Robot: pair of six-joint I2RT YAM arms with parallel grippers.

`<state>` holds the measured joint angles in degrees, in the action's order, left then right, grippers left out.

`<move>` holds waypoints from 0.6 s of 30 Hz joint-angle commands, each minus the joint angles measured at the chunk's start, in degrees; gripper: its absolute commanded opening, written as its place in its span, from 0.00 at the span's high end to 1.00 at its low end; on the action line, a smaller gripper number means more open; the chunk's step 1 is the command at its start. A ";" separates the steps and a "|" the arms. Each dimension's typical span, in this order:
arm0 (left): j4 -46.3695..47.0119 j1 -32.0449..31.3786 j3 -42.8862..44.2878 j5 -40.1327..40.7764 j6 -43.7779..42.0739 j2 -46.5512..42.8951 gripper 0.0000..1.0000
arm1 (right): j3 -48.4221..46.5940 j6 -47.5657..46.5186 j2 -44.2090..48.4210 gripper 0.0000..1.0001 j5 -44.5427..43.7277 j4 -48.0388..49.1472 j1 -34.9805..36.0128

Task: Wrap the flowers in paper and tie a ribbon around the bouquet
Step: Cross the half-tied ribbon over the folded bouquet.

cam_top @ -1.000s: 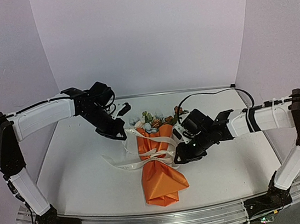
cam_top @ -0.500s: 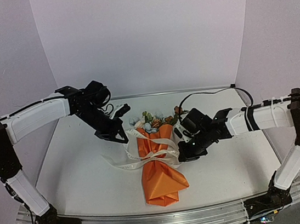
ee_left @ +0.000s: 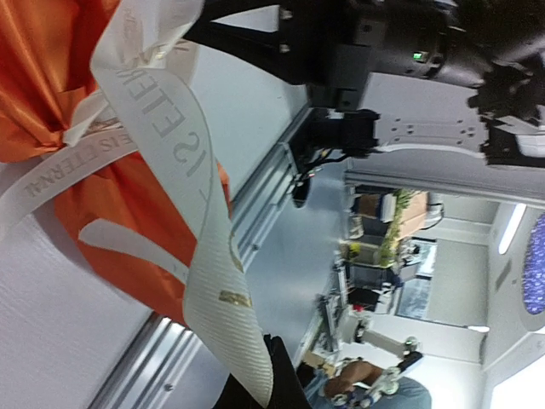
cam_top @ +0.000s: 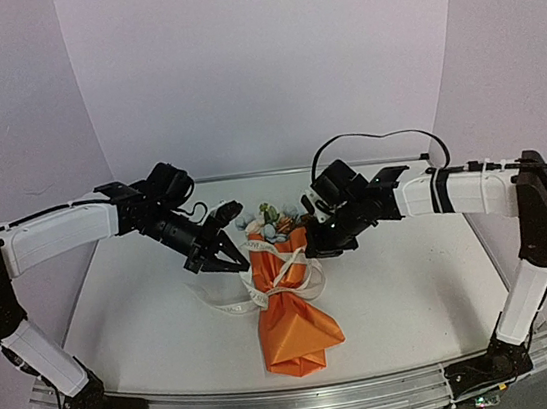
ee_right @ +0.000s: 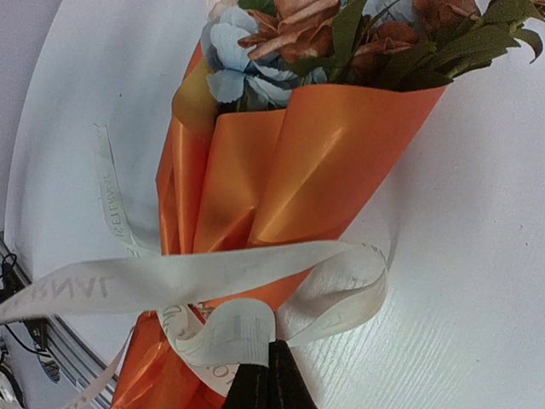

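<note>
Top view: the orange paper [cam_top: 289, 325] bouquet [cam_top: 288, 298] lies mid-table [cam_top: 416, 287], lengthwise, w/ the flowers [cam_top: 276, 222] poking out at the far end. A white printed ribbon [cam_top: 281, 276] loops round its waist. L gripper [cam_top: 228, 259], just left of the flower end, is pinched tight on one ribbon strand, which rises off the paper to its fingertips. R gripper [cam_top: 322, 249], just right of the flower end, has its fingers pressed together on a ribbon loop beside the cone.
</note>
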<state>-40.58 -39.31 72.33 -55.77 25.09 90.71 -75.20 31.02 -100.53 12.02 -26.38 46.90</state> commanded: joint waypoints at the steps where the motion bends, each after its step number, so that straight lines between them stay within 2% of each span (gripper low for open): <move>1: 18.78 -0.51 -3.41 -8.57 14.36 -4.38 0.98 | -5.91 -0.70 -4.18 1.00 3.47 -1.56 -1.60; 9: 37.79 -6.44 -6.36 -5.69 29.21 -1.50 0.95 | -10.21 0.34 -8.41 1.00 6.96 -1.56 -2.71; 12: 49.46 -6.74 -10.63 -2.21 38.97 -1.24 0.97 | -10.35 0.53 -8.56 1.00 7.75 -1.56 -3.03; 15: 57.19 -6.74 -14.33 4.72 48.69 -1.40 1.00 | -10.30 0.45 -8.40 1.00 7.95 -1.56 -3.13; 18: 62.47 -6.68 -15.53 8.48 53.23 -0.82 1.00 | -10.46 0.40 -8.16 1.00 8.23 -1.56 -3.29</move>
<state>7.45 -46.33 58.03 -54.75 66.15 89.03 -83.26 31.35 -108.60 19.23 -27.81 44.01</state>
